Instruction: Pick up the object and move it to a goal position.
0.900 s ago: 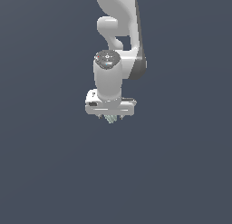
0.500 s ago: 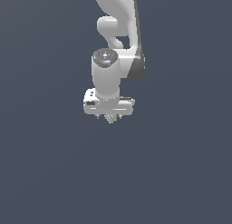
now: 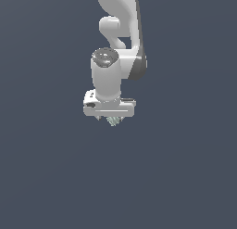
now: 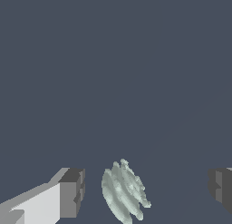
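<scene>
End effector (image 3: 112, 119) has shifted slightly left over the last second, fingers (image 4: 71, 192) spread wide with the mint object (image 4: 123, 194) between them, untouched on the surface: grasp likely imminent, not yet made.

A plain, flat, dark slate-blue backdrop (image 3: 46, 177), evenly lit, without furniture or walls.

In the exterior view the arm (image 3: 121, 19) runs off the frame at 12 o'clock, and the white block covers only the top of the lump (image 3: 112, 121). The wrist view cuts both fingers (image 4: 72, 191) of the claw (image 4: 147, 191) at its edges, and the lump's end.
</scene>
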Robot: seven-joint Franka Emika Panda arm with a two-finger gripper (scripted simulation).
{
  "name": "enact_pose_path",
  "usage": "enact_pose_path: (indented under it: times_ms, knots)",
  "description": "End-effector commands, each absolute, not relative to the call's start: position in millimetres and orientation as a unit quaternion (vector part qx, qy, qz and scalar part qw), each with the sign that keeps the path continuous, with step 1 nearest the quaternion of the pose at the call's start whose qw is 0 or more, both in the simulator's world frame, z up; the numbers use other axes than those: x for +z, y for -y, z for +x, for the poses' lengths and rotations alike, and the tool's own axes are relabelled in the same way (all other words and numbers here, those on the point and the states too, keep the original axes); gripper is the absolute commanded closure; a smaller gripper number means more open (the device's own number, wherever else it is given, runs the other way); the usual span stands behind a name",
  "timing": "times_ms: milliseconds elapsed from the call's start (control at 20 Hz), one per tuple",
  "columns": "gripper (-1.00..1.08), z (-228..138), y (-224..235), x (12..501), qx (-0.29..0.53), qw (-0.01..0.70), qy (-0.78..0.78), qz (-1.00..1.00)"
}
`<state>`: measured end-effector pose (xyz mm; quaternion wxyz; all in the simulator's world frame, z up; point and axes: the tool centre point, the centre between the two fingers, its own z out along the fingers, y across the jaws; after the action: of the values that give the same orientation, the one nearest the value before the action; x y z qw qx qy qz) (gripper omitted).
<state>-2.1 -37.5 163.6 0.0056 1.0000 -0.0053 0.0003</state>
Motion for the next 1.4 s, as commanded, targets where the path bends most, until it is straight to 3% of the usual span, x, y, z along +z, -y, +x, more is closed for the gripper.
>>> enact_pose_path:
  times_ms: [0, 600, 1350]
  knots:
    - [-0.92, -3, 38, 163, 0.0, 0.006, 0.003, 1.0]
    - [-0.92, -22, 37, 146, 0.0, 0.005, -0.07, 0.998]
    - [-0.92, -73, 33, 108, 0.0, 0.001, -0.248, 0.969]
